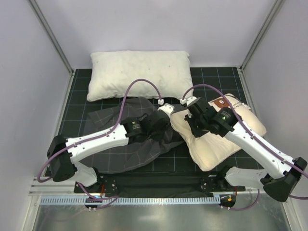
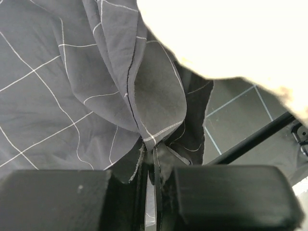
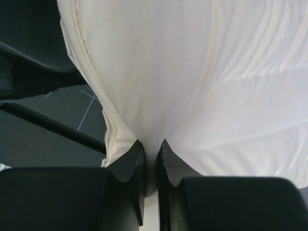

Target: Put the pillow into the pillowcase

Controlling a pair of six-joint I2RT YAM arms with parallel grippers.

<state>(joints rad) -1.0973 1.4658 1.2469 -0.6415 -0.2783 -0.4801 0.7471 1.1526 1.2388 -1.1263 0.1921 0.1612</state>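
One black gridded mat (image 1: 216, 78) under pillow (image 1: 211, 150) and pillowcase (image 1: 120, 155), pale walls (image 1: 159, 24)

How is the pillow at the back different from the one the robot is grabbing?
The white pillow looks bigger than the cream pillow. The white pillow is plain, while the cream pillow has a brown print and dark letters near one edge. Nothing touches the white pillow, but the cream pillow is pinched by the right end effector, which bunches its cloth. Both are pale, soft rectangles.
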